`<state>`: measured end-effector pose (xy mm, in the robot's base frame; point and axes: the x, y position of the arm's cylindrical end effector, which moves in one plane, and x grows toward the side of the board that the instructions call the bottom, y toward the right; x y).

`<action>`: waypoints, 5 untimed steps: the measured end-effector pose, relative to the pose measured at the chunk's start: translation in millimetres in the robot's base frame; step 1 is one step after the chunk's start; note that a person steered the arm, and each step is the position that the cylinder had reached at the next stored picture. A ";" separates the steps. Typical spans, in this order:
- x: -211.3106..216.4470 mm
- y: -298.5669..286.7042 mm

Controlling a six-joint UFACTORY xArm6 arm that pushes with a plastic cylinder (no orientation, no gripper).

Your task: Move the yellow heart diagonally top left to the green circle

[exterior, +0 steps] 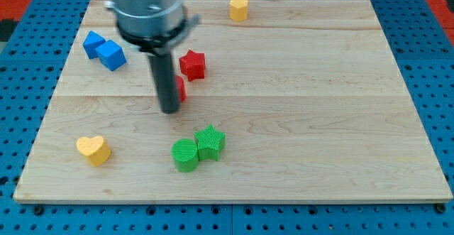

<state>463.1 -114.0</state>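
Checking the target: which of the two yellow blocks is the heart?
The yellow heart lies at the view's bottom left, lobed on top. The other yellow block, at the view's top, has flat sides.

— Where's my tip (170, 110)?
— Mid-worktop (319, 121), touching a partly hidden red block (181, 89), below the red star (192, 64).
— And the yellow heart (93, 150)?
— Near the view's bottom left. The green circle (186, 155) touches a green star (211, 142) to its right.
— Others?
— Blue blocks (104, 50) upper left, yellow hexagon (239, 8) on top.
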 end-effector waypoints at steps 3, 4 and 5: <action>8.1 -38.4; 42.0 -134.4; 107.8 -150.2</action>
<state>570.9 -264.2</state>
